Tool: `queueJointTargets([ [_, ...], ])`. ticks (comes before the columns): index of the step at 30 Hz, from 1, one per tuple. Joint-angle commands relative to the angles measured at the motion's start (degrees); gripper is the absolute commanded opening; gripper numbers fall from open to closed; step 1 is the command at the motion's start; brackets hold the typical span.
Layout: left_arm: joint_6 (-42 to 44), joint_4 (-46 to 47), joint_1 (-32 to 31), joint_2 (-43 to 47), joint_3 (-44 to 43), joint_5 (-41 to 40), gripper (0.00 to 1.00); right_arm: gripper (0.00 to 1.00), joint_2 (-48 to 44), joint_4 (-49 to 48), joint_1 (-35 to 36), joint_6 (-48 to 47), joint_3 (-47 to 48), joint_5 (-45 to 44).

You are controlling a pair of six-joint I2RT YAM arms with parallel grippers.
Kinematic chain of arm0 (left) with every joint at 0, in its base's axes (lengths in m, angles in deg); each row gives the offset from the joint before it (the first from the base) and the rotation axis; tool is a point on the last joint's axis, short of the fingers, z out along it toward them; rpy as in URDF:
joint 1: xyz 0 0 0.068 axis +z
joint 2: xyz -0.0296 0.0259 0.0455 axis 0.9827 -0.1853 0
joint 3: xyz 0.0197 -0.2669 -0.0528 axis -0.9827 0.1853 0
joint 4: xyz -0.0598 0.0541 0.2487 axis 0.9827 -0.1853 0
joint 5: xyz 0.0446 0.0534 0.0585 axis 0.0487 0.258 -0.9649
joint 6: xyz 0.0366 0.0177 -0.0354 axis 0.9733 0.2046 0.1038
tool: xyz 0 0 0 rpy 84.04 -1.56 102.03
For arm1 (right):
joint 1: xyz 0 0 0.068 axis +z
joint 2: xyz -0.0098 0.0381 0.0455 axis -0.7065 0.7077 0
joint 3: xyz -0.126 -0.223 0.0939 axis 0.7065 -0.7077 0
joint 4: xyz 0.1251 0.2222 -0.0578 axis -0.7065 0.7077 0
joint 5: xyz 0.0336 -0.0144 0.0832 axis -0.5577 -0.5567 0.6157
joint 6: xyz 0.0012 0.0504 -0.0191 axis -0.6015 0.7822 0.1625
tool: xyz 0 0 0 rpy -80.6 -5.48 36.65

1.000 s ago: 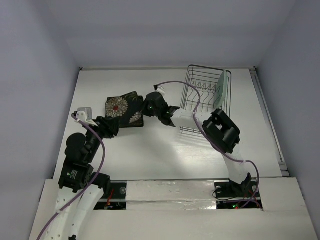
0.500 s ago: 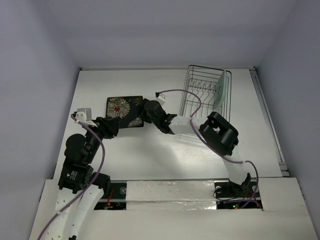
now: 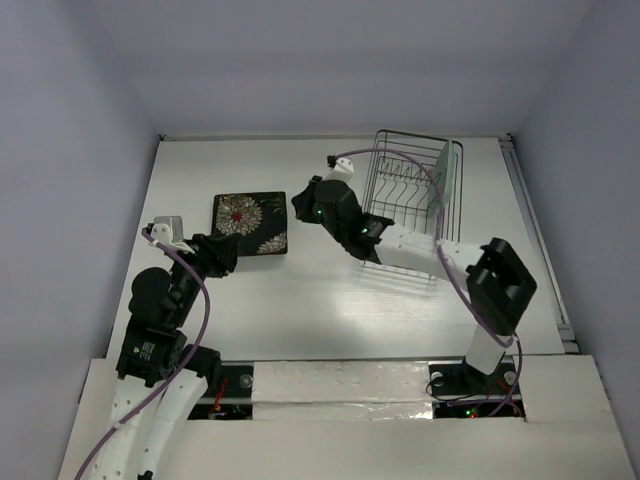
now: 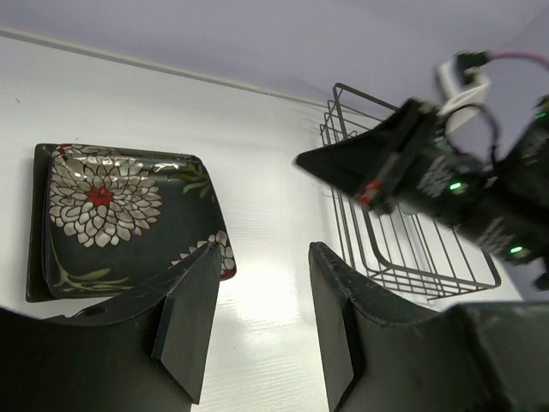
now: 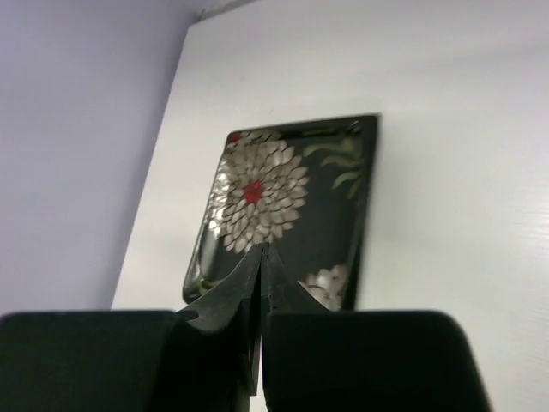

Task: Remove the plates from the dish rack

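The dish rack stands on the far right part of the white tabletop. In it one pale mint-green plate stands on edge at the right end, leaning against the wires.

To the left of the rack, apart from it, a square black plate with white-gold flowers lies flat on the tabletop. A second dark rim shows beneath its left edge in the left wrist view, so it seems to rest on another plate; what that lower one looks like cannot be told.

The right arm reaches across the near left corner of the rack, and its purple cable loops above the wires. The right jaws hang over the bare strip between the flowered plate and the rack, touching neither. Their fingers are pressed together with nothing between them.

The left arm lies at the left of the tabletop. The left jaws sit just beside the near left corner of the flowered plate. Their fingers stand partly apart, the gap empty, and whether a tip touches the plate's rim cannot be told.
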Motion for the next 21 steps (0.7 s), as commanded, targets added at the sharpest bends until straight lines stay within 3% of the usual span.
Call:
queueJointTargets([
  [1, -0.2, 1.4, 0.3, 0.4, -0.2, 0.4, 0.42, 0.0, -5.5, 9.9, -4.3, -9.8, -1.2, -4.8],
  [4, -0.2, 1.6, 0.3, 0.2, -0.2, 0.6, 0.42, 0.0, -7.8, 19.0, -7.4, -14.1, -0.5, -8.1],
  [6, -0.3, 1.7, 0.3, 0.2, -0.2, 0.6, 0.42, 0.27, -8.0, 24.6, -8.7, -16.1, 0.3, -10.5],
  [7, -0.2, 1.7, 0.3, 0.2, -0.2, 0.6, 0.42, 0.66, -7.6, 25.9, -10.0, -17.3, 0.6, -10.9],
  [9, -0.2, 1.7, 0.3, 0.2, -0.1, 0.6, 0.42, 0.81, -6.3, 28.9, -11.3, -18.2, 1.3, -9.9],
  [14, -0.4, 1.6, 0.3, 0.3, -0.1, 0.5, 0.42, 0.81, -0.1, 31.9, -13.3, -19.6, 3.6, -7.7],
  [21, -0.4, 1.5, 0.3, 0.2, -0.1, 0.5, 0.42, 0.58, -1.5, 30.9, -16.6, -18.4, -0.7, -8.7],
])
